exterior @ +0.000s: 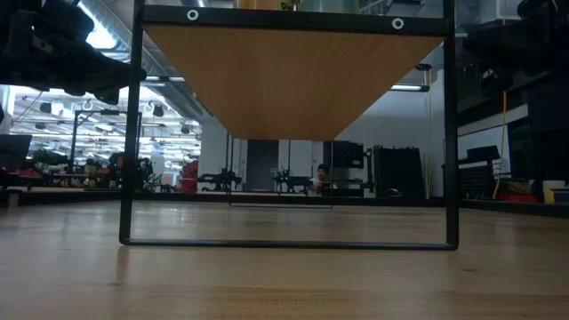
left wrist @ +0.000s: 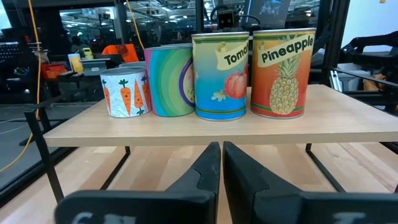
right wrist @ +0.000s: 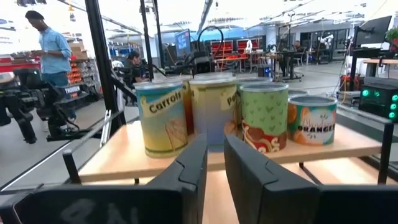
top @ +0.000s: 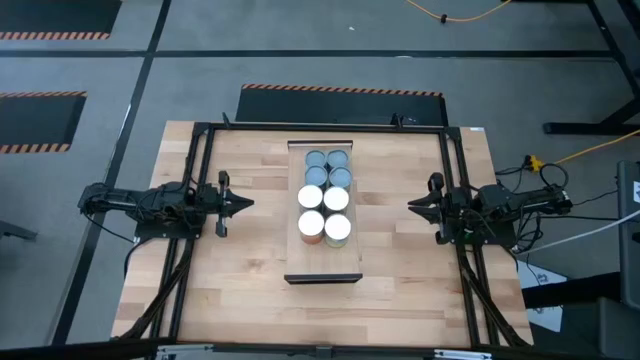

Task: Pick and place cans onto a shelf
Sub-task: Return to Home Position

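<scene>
Shelf [top: 325, 262]: stands at the centre of the surface [top: 220, 290], its long axis running from the far edge towards the near edge. The low view shows its board [exterior: 293, 80] raised on a black frame.

Cans [top: 311, 197]: all on the shelf, upright, in two rows side by side along its length. They are packed close from the far end to just past the middle. The near end of the shelf is bare. The cans nearer the far end have grey tops and those nearer the middle have white tops.

On the row facing the left edge, the labels read as a pineapple can [left wrist: 283, 74], a tomato can [left wrist: 219, 78], a green-and-pink can [left wrist: 171, 81] and a short carrot can [left wrist: 124, 92]. On the row facing the right edge stand a tall carrots can [right wrist: 163, 118], a pale yellow can, a green patterned can [right wrist: 263, 115] and a short oranges can [right wrist: 312, 119].

Left pincer [top: 248, 204]: raised by the left edge of the surface, pointing at the shelf and well apart from it. It is clenched [left wrist: 222, 152], fingers together, grasping nothing.

Right pincer [top: 410, 205]: by the right edge, mirrored, also apart from the shelf. Its fingers are slightly parted [right wrist: 215, 146] with a slim gap, and it is empty.

Room beyond: a person [right wrist: 48, 46] stands behind the surface.
</scene>
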Motion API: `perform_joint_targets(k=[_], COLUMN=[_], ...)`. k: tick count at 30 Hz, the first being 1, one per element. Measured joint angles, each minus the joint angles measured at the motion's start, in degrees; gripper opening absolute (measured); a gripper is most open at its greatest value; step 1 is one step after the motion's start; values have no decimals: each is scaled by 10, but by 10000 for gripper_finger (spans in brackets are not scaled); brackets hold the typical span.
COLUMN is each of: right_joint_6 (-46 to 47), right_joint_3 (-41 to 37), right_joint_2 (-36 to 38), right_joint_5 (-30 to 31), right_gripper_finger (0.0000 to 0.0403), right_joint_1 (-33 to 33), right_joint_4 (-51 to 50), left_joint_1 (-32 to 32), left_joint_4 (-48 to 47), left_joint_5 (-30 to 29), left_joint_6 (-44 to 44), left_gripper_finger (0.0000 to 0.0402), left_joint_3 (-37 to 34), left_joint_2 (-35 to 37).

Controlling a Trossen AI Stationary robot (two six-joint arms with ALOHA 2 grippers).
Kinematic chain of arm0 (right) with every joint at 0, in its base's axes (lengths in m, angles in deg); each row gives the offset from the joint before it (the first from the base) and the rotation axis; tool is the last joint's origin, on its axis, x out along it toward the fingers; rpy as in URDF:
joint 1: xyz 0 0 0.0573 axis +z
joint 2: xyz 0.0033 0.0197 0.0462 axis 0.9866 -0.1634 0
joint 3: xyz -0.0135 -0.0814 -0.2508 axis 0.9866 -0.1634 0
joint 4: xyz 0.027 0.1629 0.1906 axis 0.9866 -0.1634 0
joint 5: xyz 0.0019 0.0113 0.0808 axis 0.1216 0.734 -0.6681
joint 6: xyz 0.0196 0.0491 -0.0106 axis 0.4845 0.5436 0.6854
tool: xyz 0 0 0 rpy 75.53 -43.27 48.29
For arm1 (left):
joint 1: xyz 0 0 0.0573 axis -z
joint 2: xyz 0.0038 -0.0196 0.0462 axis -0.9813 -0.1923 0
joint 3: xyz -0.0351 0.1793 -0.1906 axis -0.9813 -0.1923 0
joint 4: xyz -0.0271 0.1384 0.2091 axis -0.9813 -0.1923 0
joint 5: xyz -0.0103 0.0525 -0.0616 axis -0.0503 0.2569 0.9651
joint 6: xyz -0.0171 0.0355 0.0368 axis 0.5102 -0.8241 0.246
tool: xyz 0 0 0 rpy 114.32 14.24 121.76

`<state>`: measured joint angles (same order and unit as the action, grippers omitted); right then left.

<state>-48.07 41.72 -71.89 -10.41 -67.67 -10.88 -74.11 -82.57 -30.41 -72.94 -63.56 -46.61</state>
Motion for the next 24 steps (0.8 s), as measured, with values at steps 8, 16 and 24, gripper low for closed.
perform_joint_targets(k=[8, 16, 24], right_joint_6=[-1, -28, -59], right_joint_3=[-39, -49, -49], right_joint_2=[0, -1, -1], right_joint_5=[1, 25, 84], right_gripper_finger=[61, 61, 61], right_joint_1=[-1, -1, -1], right_joint_4=[31, 43, 32], left_joint_1=[0, 0, 0], left_joint_4=[0, 0, 0], left_joint_5=[0, 0, 0], left_joint_6=[0, 0, 0], left_gripper_finger=[2, 10, 26], left_joint_3=[0, 0, 0], left_joint_2=[0, 0, 0])
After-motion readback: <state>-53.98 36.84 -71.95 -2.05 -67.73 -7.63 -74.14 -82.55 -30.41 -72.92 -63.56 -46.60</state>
